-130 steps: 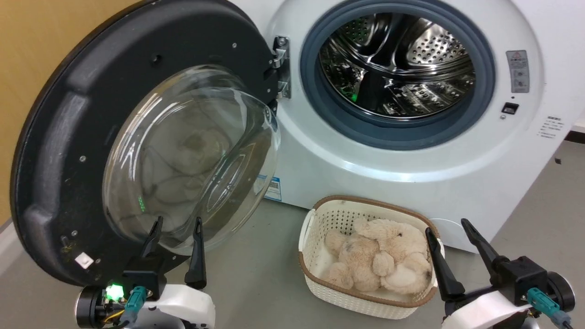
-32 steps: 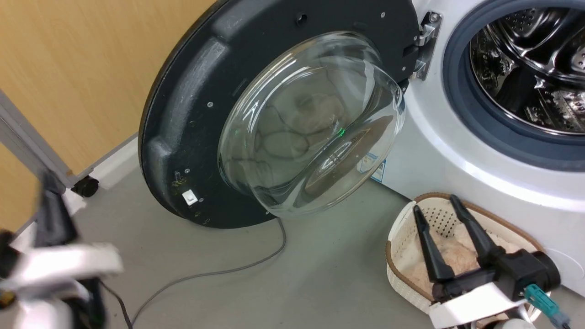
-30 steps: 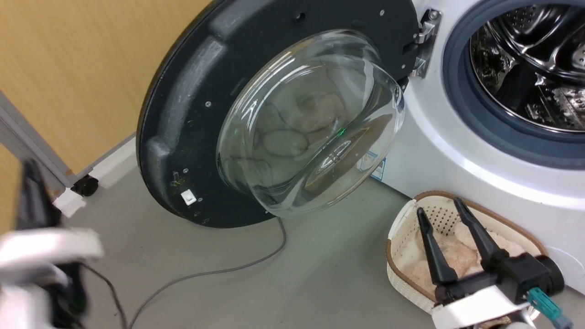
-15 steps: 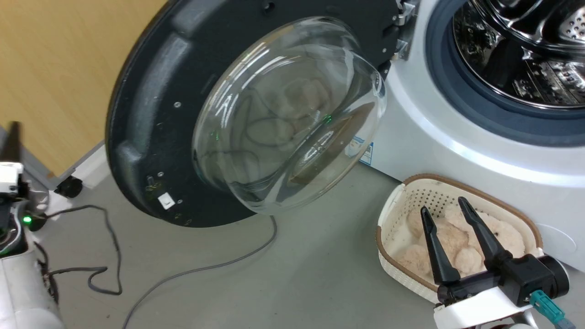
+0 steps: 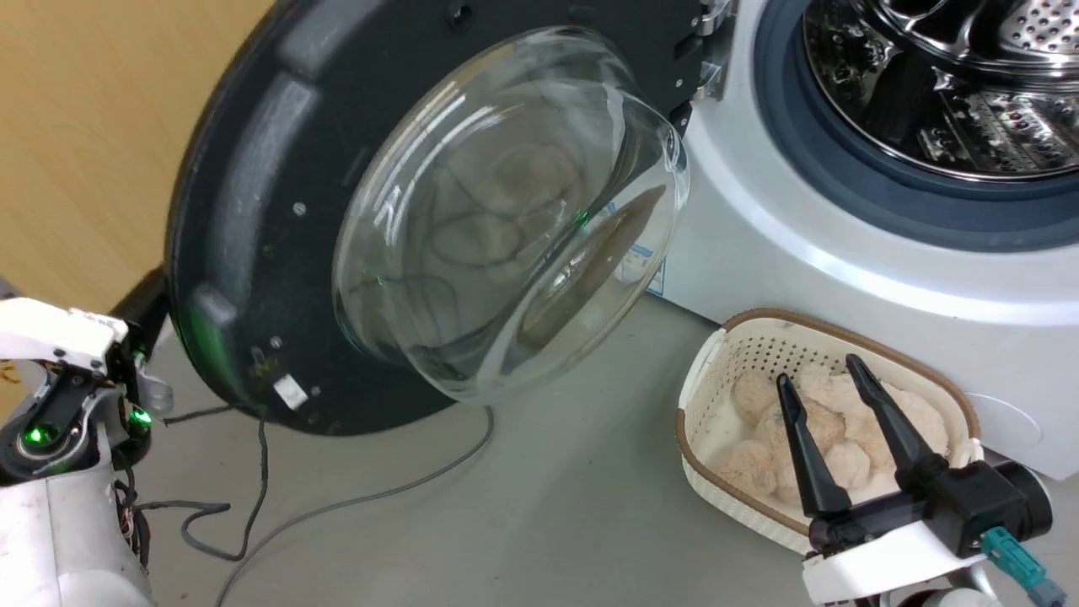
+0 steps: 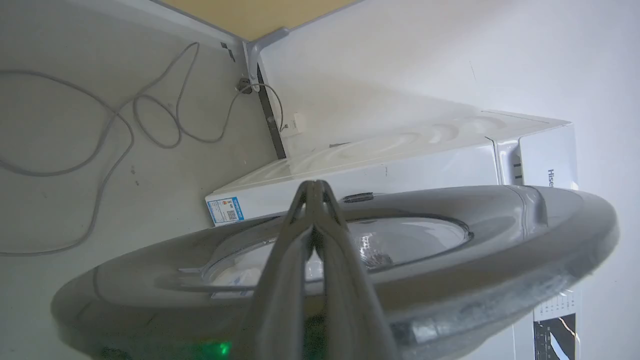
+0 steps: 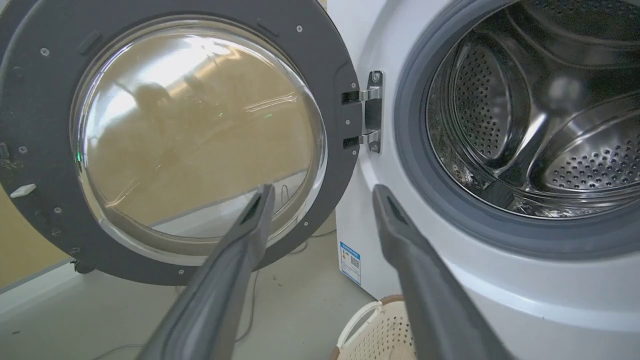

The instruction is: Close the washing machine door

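a smooth grey floor (image 5: 590, 523) spreads to the left of the right gripper (image 5: 817, 370), with a thin grey cable (image 5: 396, 491) curving across it. farther left of that gripper and higher up stands a yellow wood-grain wall (image 5: 76, 126). beyond the tips of the left gripper (image 6: 314, 186) a plain white wall (image 6: 400, 60) meets the floor, where pale cable loops (image 6: 170, 146) lie loose to the gripper's left. a grey post (image 6: 252, 55) stands at the corner, next to a yellow panel (image 6: 260, 10). the light is soft and even.

A laundry corner of a test room: a washing machine (image 5: 801, 253) on bare grey floor (image 5: 573, 523), a wood-panelled wall (image 5: 84, 126), and a loose cable (image 5: 362, 499).
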{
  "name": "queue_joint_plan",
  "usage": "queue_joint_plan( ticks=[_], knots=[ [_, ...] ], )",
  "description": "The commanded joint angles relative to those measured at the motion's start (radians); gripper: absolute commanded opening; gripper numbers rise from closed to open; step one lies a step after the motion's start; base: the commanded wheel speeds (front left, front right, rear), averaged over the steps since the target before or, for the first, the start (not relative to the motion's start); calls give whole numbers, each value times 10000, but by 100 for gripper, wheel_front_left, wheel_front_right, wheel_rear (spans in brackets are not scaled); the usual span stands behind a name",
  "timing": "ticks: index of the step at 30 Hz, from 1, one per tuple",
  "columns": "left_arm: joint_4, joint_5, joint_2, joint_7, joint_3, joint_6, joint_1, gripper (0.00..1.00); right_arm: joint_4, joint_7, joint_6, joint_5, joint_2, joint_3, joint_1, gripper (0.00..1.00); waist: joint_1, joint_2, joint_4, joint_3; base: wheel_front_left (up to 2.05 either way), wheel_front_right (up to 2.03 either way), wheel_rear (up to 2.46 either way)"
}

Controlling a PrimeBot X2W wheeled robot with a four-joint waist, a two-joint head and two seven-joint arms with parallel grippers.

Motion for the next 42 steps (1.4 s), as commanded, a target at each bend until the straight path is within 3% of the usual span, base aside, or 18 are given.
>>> queue_joint_plan(
  ticks=[1, 11, 16, 21, 24, 29, 42],
  knots=[
    [-50, -148, -179, 387, -156, -135, 224, 0, -8, -44, 8, -43, -43, -66, -105, 100, -1, 0, -45, -52, 0, 0, 0],
    [-2153, -1152, -725, 3024, -913, -355, 2013, 0, -18, -44, 8, 120, 139, -564, 127, 100, -1, 0, -494, -737, 0, 0, 0],
    [-3728, -1318, -1153, 3870, -1599, 8, 3259, 0, -79, -44, 8, 186, 192, -845, 279, 100, -1, 0, -840, -959, 0, 0, 0],
    [-4934, -1908, -1456, 3955, -2326, 612, 4177, 0, -117, -44, 8, 208, 209, -950, 386, 100, -1, 0, -1376, -1011, 0, 0, 0],
    [-5414, -2576, -1500, 3676, -2907, 951, 4567, 0, -130, -44, 8, 279, 212, -935, 398, 100, -1, 0, -1798, -966, 0, 0, 0],
    [-5805, -3879, -1508, 2330, -4186, 1267, 4930, 0, -166, -44, 8, 270, 214, -867, 286, 100, -1, 0, -2691, -737, 0, 0, 0],
    [-5031, -4883, -1511, -971, -6643, 637, 4259, 0, -243, -44, 8, 297, 215, -994, 140, 100, -1, 0, -5503, -103, 0, 0, 0]
  ],
)
